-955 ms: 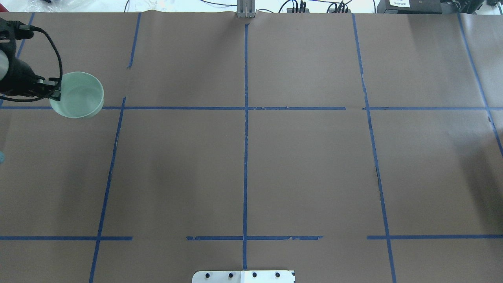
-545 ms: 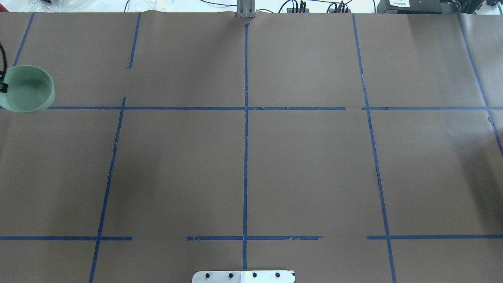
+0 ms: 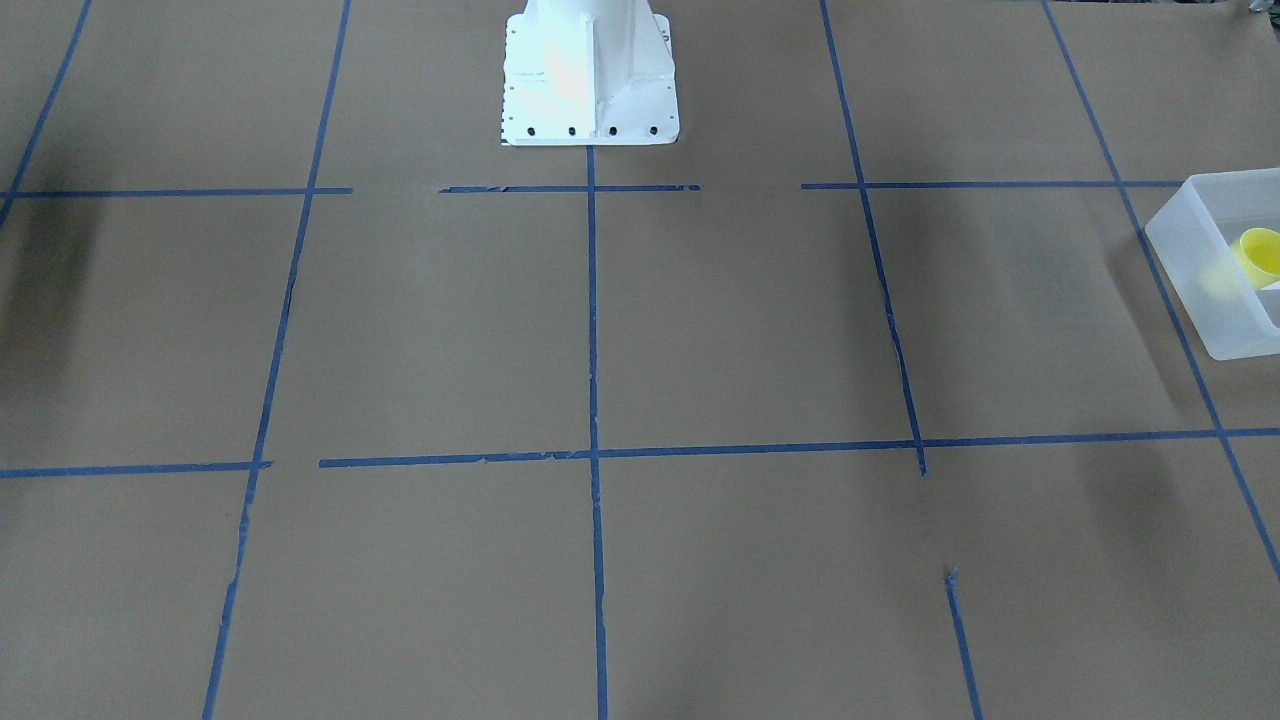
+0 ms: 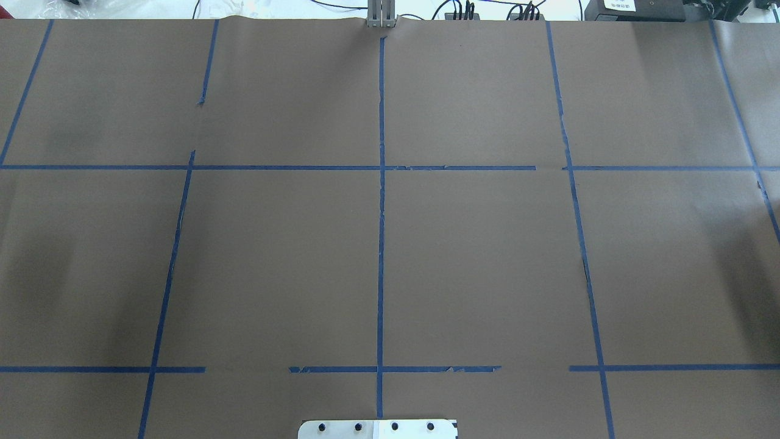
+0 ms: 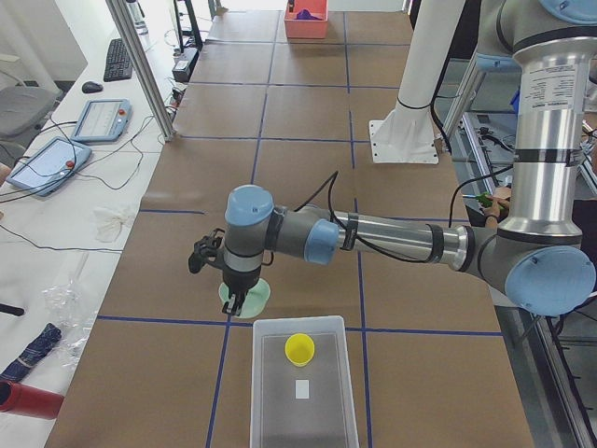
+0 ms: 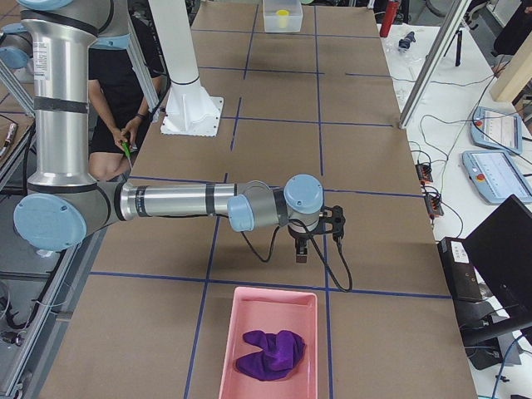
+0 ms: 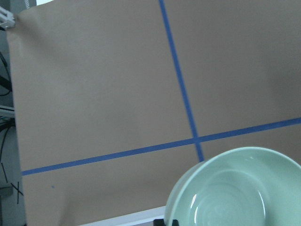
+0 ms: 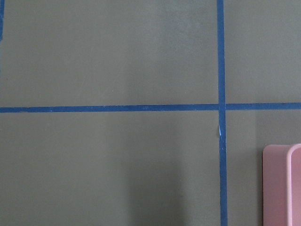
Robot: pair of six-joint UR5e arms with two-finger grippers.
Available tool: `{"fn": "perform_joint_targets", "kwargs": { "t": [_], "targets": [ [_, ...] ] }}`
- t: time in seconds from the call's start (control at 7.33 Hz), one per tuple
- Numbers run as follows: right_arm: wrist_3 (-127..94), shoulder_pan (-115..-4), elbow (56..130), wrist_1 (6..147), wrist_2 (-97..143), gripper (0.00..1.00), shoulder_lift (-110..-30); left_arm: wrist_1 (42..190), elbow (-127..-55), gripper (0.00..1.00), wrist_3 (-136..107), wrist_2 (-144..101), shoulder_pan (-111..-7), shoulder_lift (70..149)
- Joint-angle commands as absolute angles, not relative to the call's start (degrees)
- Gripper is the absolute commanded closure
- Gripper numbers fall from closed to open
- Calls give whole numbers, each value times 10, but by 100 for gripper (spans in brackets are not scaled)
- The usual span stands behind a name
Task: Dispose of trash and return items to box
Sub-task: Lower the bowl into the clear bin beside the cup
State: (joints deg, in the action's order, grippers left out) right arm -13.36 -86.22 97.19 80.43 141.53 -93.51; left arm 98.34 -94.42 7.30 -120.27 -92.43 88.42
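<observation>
Leaving overhead view, bowl (image 5: 257, 297) in left claw (image 5: 231, 305), near box (image 5: 323, 413)

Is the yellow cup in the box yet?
In. The yellow cup lies inside the walls of the box, seen from side and front.

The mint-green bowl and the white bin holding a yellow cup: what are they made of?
The bowl looks glossy, with bright glints: glazed ceramic or hard plastic, unclear which. The bin looks like frosted translucent plastic; the yellow cup glows through its wall. The cup looks opaque, probably plastic.
</observation>
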Motion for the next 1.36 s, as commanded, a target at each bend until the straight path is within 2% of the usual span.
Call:
{"fn": "perform_joint_targets", "kwargs": {
  "t": [0.0, 0.27, 0.68, 0.82, 0.95, 1.23],
  "targets": [
    [-134, -862, 972, 804, 1414, 0, -933, 1079, -859, 100, 154, -1201, -982, 843],
    [-133, -862, 971, 804, 1413, 0, -931, 1209, -813, 100, 154, -1201, -983, 772],
    [-133, -862, 970, 804, 1413, 0, -933, 1243, -789, 100, 154, -1200, -983, 763],
    [-134, -862, 970, 804, 1413, 0, -933, 1243, -789, 76, 153, -1200, -983, 763],
    [-134, -862, 970, 804, 1413, 0, -932, 1243, -790, 1, 153, -1200, -983, 764],
    [-134, -862, 970, 804, 1413, 0, -930, 1246, -797, 0, 150, -1201, -984, 767]
  ]
}}
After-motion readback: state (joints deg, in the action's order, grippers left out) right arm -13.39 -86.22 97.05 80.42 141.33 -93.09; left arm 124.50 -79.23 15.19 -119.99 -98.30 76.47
